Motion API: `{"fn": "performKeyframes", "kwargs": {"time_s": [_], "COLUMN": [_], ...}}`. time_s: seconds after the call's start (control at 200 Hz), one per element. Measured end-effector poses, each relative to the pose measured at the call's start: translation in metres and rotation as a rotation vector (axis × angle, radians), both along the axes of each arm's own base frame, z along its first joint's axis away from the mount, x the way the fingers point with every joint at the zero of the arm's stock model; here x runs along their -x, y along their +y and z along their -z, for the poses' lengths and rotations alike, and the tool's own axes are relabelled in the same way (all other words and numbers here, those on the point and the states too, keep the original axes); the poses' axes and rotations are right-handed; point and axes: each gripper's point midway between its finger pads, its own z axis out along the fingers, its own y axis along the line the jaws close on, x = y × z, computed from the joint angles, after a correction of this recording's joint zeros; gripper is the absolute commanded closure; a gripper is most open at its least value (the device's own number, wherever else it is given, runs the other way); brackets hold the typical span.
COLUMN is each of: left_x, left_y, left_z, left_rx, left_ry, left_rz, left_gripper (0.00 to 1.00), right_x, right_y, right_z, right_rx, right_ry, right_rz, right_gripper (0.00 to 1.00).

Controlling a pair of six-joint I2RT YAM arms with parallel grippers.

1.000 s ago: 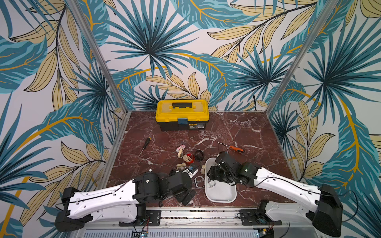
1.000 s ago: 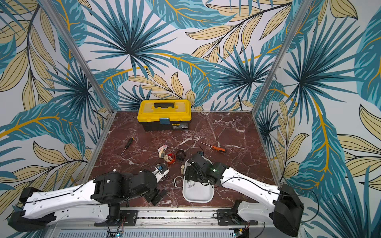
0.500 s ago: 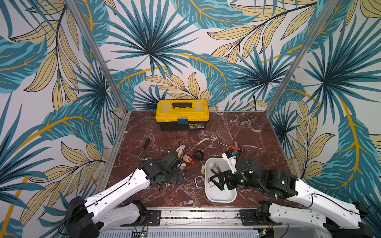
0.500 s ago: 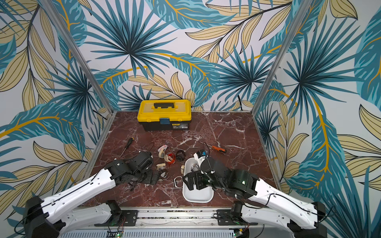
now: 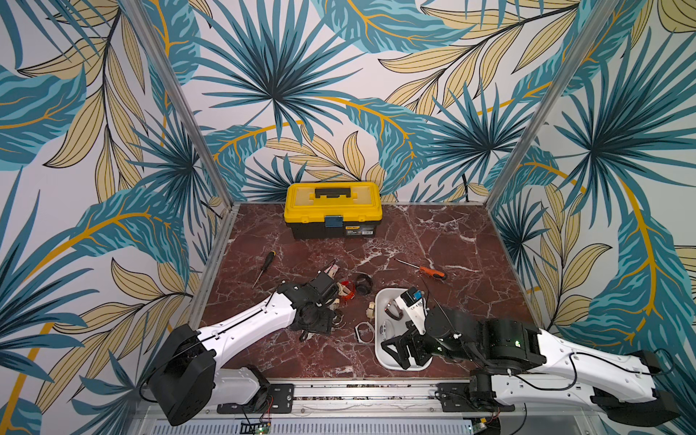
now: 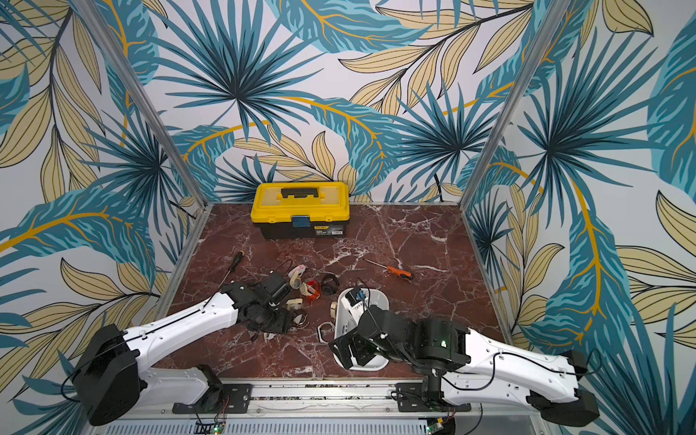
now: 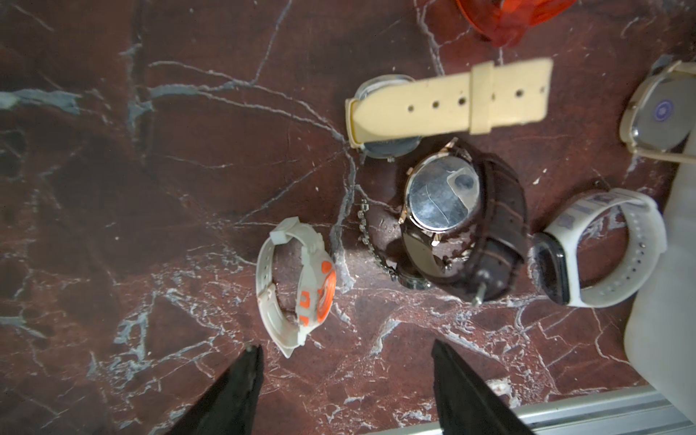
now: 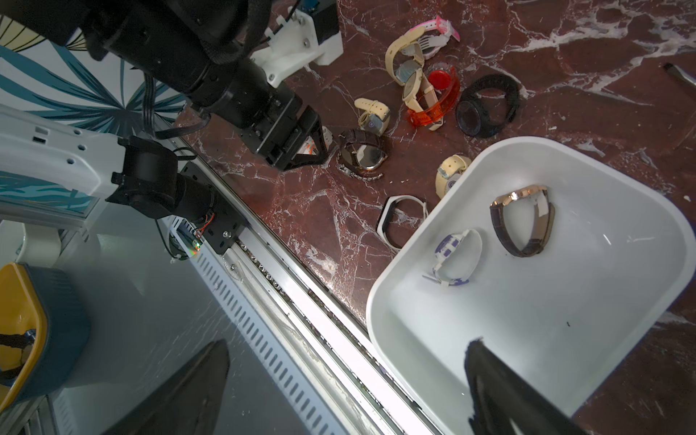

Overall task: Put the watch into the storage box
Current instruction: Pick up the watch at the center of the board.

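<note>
Red marble worktop [image 5: 433, 233], with a yellow-lidded toolbox [image 5: 333, 209] at its far edge. Your left arm [image 5: 244, 327] stretches over the loose watches. Your right arm [image 5: 565, 350] bends over the near end of the storage box [image 8: 546, 320]. The box sits on the worktop by the front rail [image 8: 301, 301], right of those watches.

Your right jaws are spread wide and empty, one finger over the box's near corner and the other out over the rail. Your left jaws are partly spread and also empty. The white-and-orange watch [image 7: 301, 278] lies on its side just past their tips, with no contact that I can see.

Two watches are in the box, apart from each other: a gold-cased brown-strap watch [image 8: 523, 222] and a white-and-purple watch [image 8: 455, 256].

On the worktop near the white-and-orange one:
- a face-down brown watch [image 7: 452, 211]
- a cream-strap watch [image 7: 448, 101]
- a white band watch [image 7: 602, 244], just beside the box wall

Farther back lies an orange-handled screwdriver [image 5: 429, 272].
</note>
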Motion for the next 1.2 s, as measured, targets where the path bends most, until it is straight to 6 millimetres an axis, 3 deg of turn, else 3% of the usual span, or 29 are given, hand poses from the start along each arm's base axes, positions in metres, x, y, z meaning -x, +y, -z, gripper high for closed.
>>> {"fn": "performKeyframes", "kwargs": {"time_s": [0.18,0.476,0.586,0.751,0.876,1.007,1.202], "left_x": [-0.003,-0.010,-0.011,-0.011,-0.012,-0.014,-0.014], "left_y": [0.002,0.002,0.003,0.004,0.005,0.005,0.006], "left_z": [0.004,0.014,0.018,0.024,0.026,0.028,0.031], "left_rx": [-0.010,-0.020,-0.030,-0.050,-0.054,-0.060,-0.069], "left_ry": [0.008,0.019,0.028,0.045,0.043,0.043,0.044], "left_rz": [0.000,-0.010,-0.007,0.000,0.001,0.004,0.003], "left_gripper": [0.38,0.43,0.51,0.54,0.63,0.78,0.85], "right_x": [0.000,0.001,0.001,-0.001,-0.002,-0.003,-0.005], "right_y": [0.000,-0.002,-0.005,-0.008,-0.011,-0.013,-0.014], "right_z": [-0.001,-0.006,-0.011,-0.015,-0.014,-0.013,-0.014], "right_rx": [0.012,0.024,0.027,0.034,0.045,0.053,0.056], "right_ry": [-0.026,-0.051,-0.059,-0.077,-0.081,-0.087,-0.097], "right_rz": [-0.005,-0.020,-0.023,-0.017,-0.010,-0.002,0.009], "right_gripper": [0.00,0.00,0.00,0.00,0.00,0.00,0.00]}}
